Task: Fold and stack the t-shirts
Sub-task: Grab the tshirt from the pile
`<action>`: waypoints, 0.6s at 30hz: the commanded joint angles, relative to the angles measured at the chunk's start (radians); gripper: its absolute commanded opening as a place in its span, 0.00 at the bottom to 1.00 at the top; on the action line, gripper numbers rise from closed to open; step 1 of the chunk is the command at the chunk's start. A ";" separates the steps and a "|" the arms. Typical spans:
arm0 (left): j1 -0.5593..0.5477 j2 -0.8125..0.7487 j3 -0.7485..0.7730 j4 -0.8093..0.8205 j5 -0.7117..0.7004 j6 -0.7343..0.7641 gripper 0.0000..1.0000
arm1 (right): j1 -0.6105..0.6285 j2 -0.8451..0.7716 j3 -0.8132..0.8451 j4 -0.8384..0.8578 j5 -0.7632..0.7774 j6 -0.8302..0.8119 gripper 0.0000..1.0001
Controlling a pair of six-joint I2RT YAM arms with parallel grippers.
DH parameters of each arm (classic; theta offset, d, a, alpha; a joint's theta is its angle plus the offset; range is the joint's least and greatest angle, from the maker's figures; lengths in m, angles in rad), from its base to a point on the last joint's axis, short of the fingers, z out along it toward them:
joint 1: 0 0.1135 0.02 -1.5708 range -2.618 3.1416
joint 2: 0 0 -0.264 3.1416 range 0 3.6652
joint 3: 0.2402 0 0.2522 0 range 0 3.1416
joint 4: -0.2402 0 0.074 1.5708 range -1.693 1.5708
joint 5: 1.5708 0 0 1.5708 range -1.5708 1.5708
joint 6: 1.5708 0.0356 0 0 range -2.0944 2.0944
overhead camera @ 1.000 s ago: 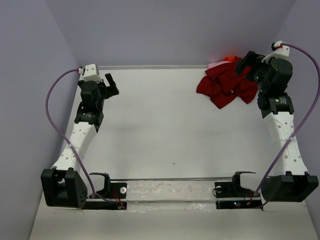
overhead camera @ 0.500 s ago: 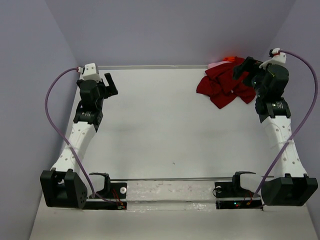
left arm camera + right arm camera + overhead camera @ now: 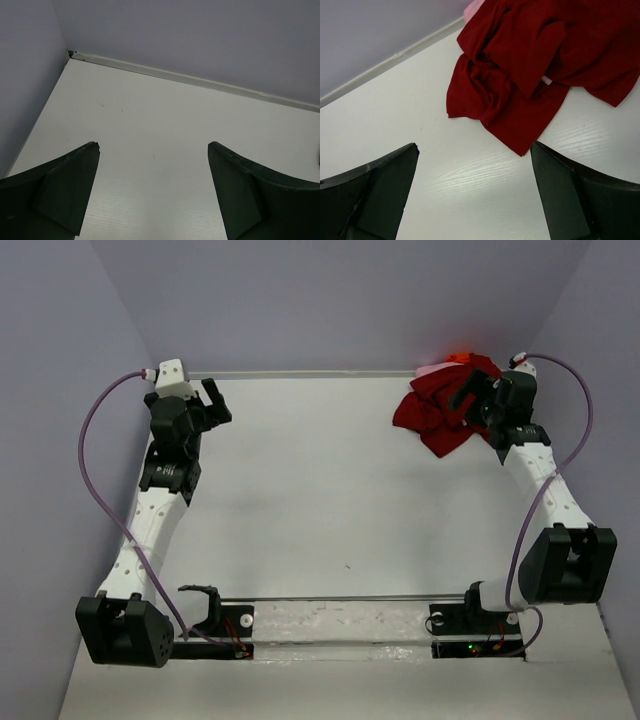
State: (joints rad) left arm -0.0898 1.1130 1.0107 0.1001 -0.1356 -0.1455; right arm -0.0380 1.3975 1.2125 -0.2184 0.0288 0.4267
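Top external, quick: where are the shirts?
– Far right corner of the table (image 3: 320, 500). Dark red shirt (image 3: 445, 415) is on top, crumpled, and spread the widest. Pink shirt (image 3: 428, 369) just peeks out at the far edge, under the red. Orange shirt (image 3: 462, 358) is a small bright bit behind them, by the back wall (image 3: 350, 300); can't tell how it lies.

Right gripper (image 3: 468, 392)?
– Sits over the dark red shirt in that view. Right wrist cam: fingers (image 3: 375, 195) spread wide, bare tabletop btwn them, nothing held. Red cloth lies just ahead of the tips, w/ one pointed flap reaching toward the right-hand finger. Not touching, still well above it.

And the other one?
– Left gripper (image 3: 215, 405) is at the far left corner, well apart from the pile. Left wrist cam shows it wide too, w/ only white table and the wall seam in front.

Any shirt folded?
– No. All 3 are in one heap, red covering most of it.
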 commanded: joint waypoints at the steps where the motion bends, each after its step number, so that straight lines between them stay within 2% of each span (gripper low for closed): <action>1: 0.001 -0.047 0.011 0.016 -0.015 -0.011 0.99 | 0.000 0.046 0.024 0.042 0.104 0.023 1.00; 3: -0.001 -0.051 0.011 0.015 -0.022 -0.009 0.99 | 0.000 0.096 0.050 0.042 0.152 0.043 1.00; 7: 0.001 -0.065 0.019 0.024 -0.036 -0.005 0.99 | 0.000 0.139 0.102 0.040 0.105 0.066 0.98; 12: -0.001 -0.071 0.014 0.047 -0.042 -0.002 0.99 | 0.000 0.081 0.163 0.042 0.154 -0.017 1.00; 13: -0.001 -0.068 0.014 0.047 -0.041 -0.002 0.99 | 0.000 0.066 0.177 0.042 0.131 -0.070 1.00; 15: -0.001 -0.062 0.012 0.052 -0.036 0.001 0.99 | 0.000 0.025 0.255 -0.010 -0.008 -0.217 1.00; 18: -0.001 -0.035 0.006 0.058 -0.032 -0.012 0.99 | 0.000 -0.031 0.291 -0.029 -0.095 -0.276 1.00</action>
State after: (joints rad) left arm -0.0898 1.0725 1.0103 0.1001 -0.1654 -0.1509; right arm -0.0387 1.4765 1.4143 -0.2615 0.0471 0.3000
